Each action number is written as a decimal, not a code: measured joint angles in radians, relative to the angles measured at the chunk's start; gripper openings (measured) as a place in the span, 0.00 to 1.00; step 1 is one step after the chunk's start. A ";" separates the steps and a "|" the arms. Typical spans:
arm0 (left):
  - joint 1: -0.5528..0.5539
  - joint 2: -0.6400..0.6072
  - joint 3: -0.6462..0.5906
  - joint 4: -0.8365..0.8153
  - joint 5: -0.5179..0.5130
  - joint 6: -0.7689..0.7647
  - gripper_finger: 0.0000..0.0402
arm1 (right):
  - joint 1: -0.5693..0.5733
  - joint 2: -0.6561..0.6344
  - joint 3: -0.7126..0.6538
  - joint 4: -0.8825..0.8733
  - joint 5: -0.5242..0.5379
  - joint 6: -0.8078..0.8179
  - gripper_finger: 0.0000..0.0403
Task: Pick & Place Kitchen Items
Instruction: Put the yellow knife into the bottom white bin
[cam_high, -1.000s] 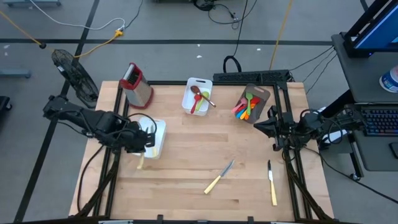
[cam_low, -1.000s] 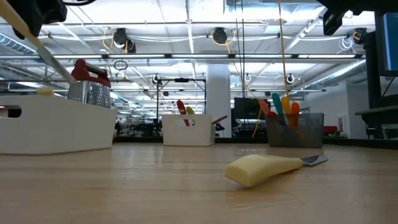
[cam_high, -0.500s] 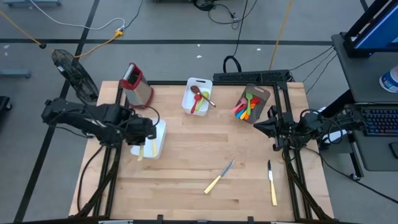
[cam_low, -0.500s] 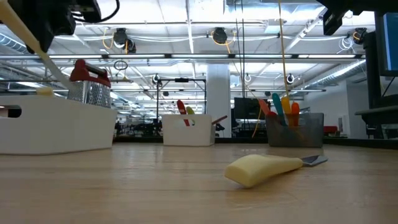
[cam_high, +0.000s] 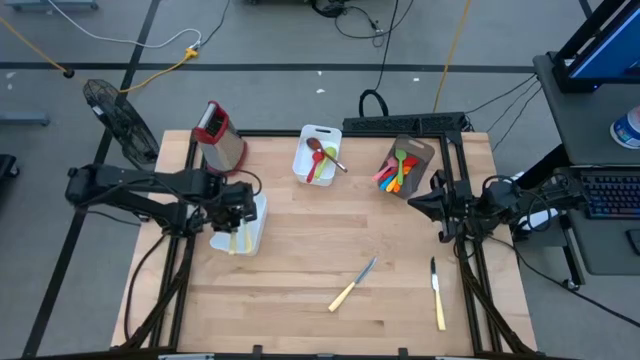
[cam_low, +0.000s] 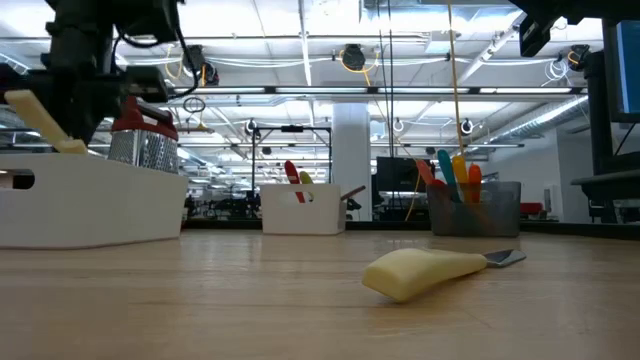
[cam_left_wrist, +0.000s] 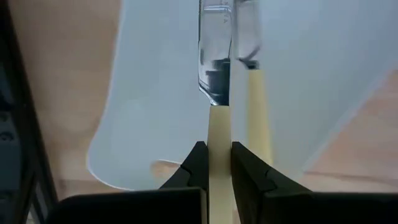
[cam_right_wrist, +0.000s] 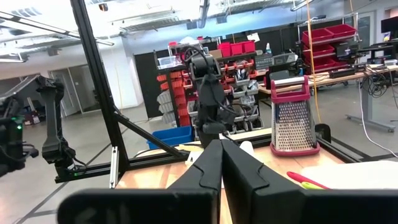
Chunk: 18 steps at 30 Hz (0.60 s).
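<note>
My left gripper (cam_high: 236, 212) is over the white tub (cam_high: 252, 228) at the table's left, shut on a cream-handled knife (cam_left_wrist: 216, 74) whose blade points down into the tub. A second cream-handled knife (cam_left_wrist: 255, 106) lies in that tub. Two more cream-handled knives lie flat on the table, one near the middle (cam_high: 352, 283) and one at the near right (cam_high: 437, 293). My right gripper (cam_high: 440, 207) is shut and empty at the table's right edge. My left gripper pinches the knife's cream handle (cam_left_wrist: 218, 134) between its two fingers, which cross the handle and point nearly straight down. The knife is tilted, its handle end (cam_low: 25, 105) up and its blade (cam_left_wrist: 214, 56) low inside the tub.
A red-topped metal grater (cam_high: 220, 137) stands at the far left. A white tub (cam_high: 318, 152) with red and green spoons is at the far middle. A brown holder (cam_high: 405, 165) with coloured utensils is at the far right. Bare wood lies between the tubs and the knives.
My left gripper has gone toward the table's far edge and down over the white tub. The knife, still held, has come down with it, and its blade has sunk behind the tub's wall.
</note>
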 joint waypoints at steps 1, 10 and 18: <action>0.011 -0.001 -0.016 0.016 0.003 0.006 0.06 | 0.000 0.000 0.000 0.000 0.000 0.000 0.01; 0.057 0.000 -0.116 0.184 0.028 0.024 0.06 | 0.000 0.000 0.000 0.000 0.000 0.000 0.01; 0.058 0.000 -0.125 0.180 0.023 0.040 0.22 | 0.000 0.000 0.000 0.000 0.000 0.000 0.01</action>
